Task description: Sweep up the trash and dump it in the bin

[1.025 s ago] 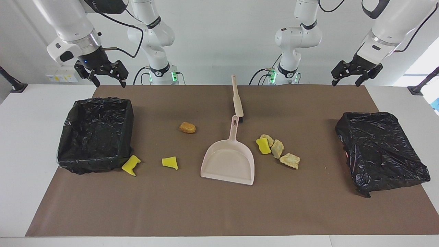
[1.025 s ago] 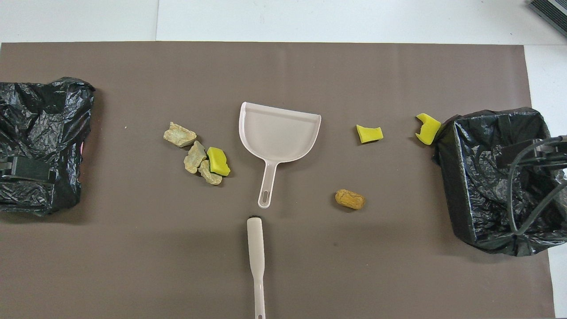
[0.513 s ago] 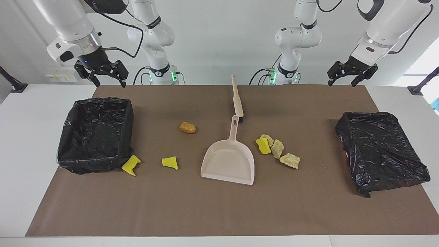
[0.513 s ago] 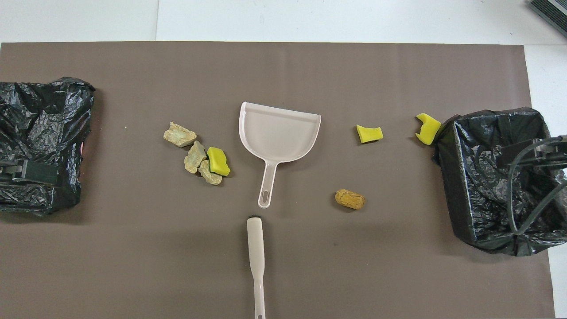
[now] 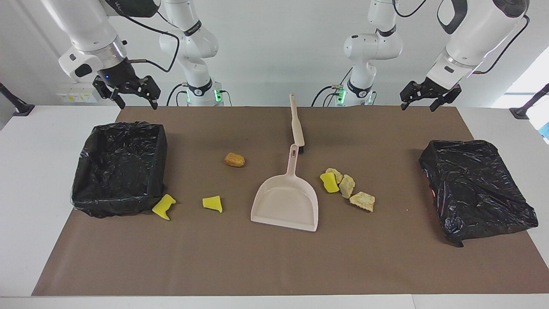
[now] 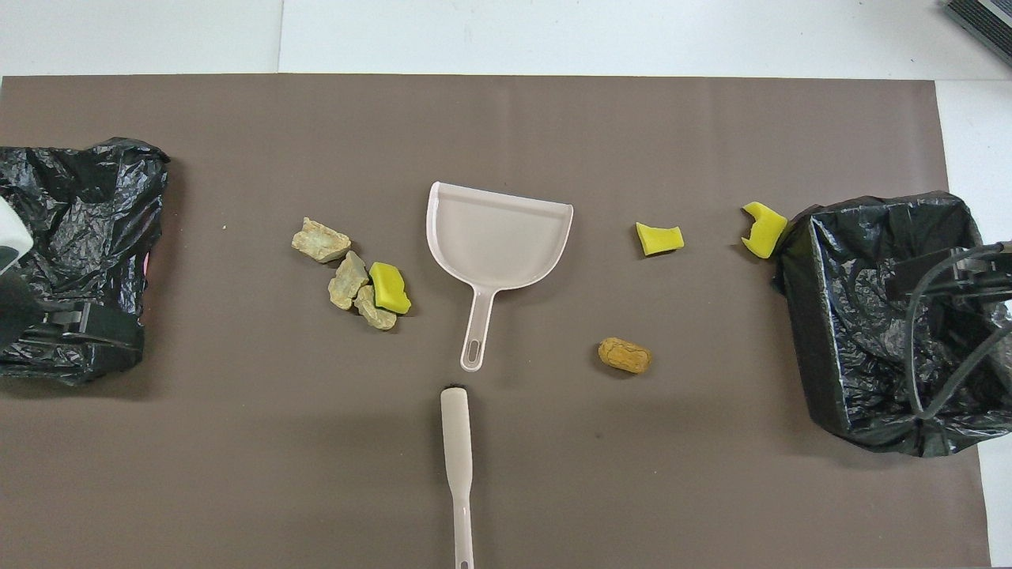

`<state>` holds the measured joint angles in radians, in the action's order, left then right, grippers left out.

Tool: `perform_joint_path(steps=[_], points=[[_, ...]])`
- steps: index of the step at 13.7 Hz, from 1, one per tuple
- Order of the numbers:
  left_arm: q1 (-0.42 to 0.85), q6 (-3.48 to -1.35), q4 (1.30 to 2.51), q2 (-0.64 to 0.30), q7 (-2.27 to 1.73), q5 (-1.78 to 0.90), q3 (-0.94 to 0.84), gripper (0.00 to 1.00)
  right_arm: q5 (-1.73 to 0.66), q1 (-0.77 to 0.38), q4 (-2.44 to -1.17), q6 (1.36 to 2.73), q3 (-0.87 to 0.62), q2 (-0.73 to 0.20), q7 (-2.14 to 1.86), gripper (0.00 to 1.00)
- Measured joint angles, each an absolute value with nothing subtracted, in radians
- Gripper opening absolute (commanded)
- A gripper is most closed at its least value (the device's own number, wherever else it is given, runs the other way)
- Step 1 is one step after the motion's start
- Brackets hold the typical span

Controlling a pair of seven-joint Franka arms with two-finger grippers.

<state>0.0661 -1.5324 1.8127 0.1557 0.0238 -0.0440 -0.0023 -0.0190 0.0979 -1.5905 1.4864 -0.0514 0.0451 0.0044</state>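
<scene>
Left gripper (image 5: 422,104): fingers spread, nothing held, up in the air over the covered bin at the left arm's end.
Right gripper (image 5: 132,97): fingers spread and empty, raised high over the open bin.
Open room: wide bare stretch of brown mat (image 5: 266,266) along the edge far from the robots; clear lanes between the scrap groups.
Brush (image 5: 297,122): lying flat mid-mat, near the robots, its head just short of the dustpan handle.
Dustpan (image 5: 286,201): centre of the mat, handle pointing toward the robots, pan empty.
Trash, left arm's end: yellow sponge piece (image 5: 329,182) touching three tan foam chunks (image 5: 351,189), just beside the dustpan.
Trash, right arm's end: brown lump (image 5: 234,159) alone; yellow scrap (image 5: 212,203) farther out; another yellow scrap (image 5: 163,207) against the bin's corner.
Open bin (image 5: 120,169): black-lined, right arm's end, nothing visible inside.
Covered bin (image 5: 476,189): black bag draped over it, left arm's end.
Table (image 5: 34,180): white, showing around the mat.
</scene>
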Motion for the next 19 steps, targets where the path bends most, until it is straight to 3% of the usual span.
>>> perform_joint_path(steps=[10,14,19], points=[[0.276,-1.623,2.032,0.237,-0.223,-0.045,-0.01,1.0,-0.019,0.098,-1.591,1.486,-0.051,0.045,0.004,1.0],[0.357,-1.636,2.056,0.253,-0.294,-0.069,-0.013,1.0,-0.019,0.097,-1.591,1.486,-0.053,0.045,0.004,1.0],[0.368,-1.685,2.06,0.254,-0.301,-0.08,-0.013,1.0,-0.019,0.098,-1.591,1.452,-0.052,0.046,0.004,1.0]])
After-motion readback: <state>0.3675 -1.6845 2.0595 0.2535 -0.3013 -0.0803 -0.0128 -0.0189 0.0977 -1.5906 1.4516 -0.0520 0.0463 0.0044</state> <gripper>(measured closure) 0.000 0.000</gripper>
